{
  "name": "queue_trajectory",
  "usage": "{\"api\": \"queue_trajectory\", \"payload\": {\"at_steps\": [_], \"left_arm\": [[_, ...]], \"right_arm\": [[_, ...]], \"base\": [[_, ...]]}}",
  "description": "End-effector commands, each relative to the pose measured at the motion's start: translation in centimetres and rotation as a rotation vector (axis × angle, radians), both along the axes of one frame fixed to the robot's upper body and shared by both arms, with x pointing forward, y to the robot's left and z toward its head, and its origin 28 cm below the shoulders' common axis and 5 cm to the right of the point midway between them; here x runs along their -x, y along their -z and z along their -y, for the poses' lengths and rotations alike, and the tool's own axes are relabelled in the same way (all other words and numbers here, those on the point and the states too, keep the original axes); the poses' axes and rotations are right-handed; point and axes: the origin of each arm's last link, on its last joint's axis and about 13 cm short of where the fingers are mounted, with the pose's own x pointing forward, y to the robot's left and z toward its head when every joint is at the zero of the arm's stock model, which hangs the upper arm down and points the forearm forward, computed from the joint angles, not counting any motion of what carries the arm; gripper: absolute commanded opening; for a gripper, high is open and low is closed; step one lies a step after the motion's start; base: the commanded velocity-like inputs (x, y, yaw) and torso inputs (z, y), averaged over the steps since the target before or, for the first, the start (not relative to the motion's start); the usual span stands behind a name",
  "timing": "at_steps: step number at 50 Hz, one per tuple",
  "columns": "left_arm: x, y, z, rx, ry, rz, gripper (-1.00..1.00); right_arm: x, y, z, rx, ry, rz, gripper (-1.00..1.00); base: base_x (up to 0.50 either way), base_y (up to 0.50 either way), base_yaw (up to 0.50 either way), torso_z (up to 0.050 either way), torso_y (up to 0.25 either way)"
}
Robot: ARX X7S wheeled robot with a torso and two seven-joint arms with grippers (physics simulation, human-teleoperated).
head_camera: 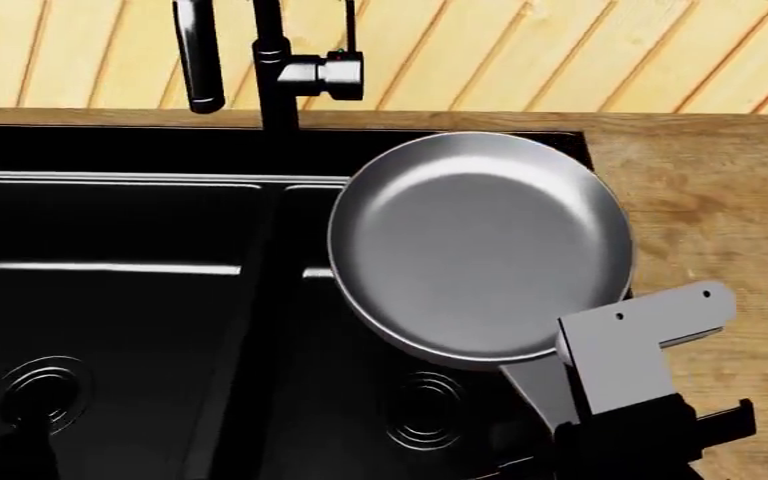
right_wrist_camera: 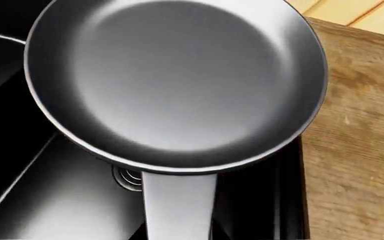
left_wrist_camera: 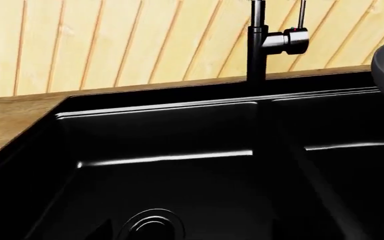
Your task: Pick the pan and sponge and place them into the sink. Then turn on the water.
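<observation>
The right pincer (head_camera: 584, 395) sat nearest the camera, low in the head view, and was clamped on the pan's handle (right_wrist_camera: 178, 205). The handle ran straight out from it to the pan (head_camera: 478, 245), which hung level ahead of the pincer, above the sink's right basin. Its far right rim reached over the edge of the wooden counter (head_camera: 704, 200). Below the pan, just ahead of the pincer, a ringed drain (head_camera: 424, 410) showed in the basin floor. To the pincer's left lay the divider and the left basin of the black sink (left_wrist_camera: 178, 160), with its own drain (head_camera: 44, 390). Beyond the pan, at the sink's back edge, stood the faucet (head_camera: 271, 70). The left pincer was only partly in view, at the bottom left corner of the head view.
</observation>
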Motion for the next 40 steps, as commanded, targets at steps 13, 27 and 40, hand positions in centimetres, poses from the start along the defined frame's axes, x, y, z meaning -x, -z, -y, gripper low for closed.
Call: {"api": "queue_trajectory", "payload": {"at_steps": [13, 27, 40], "left_arm": [[-0.3, 0.0, 0.3, 0.002, 0.000, 0.003, 1.00], [-0.1, 0.0, -0.5, -0.003, 0.009, -0.001, 1.00], [-0.1, -0.2, -0.2, -0.004, 0.006, 0.004, 1.00]], "right_arm": [[-0.1, -0.3, 0.4, 0.002, 0.026, 0.054, -1.00], [0.3, 0.0, 0.6, 0.005, 0.031, 0.040, -1.00], [0.5, 0.1, 0.8, 0.001, 0.041, 0.044, -1.00]], "base": [[0.00, 0.50, 0.00, 0.001, 0.002], [0.00, 0.50, 0.00, 0.001, 0.001], [0.00, 0.50, 0.00, 0.000, 0.002]]}}
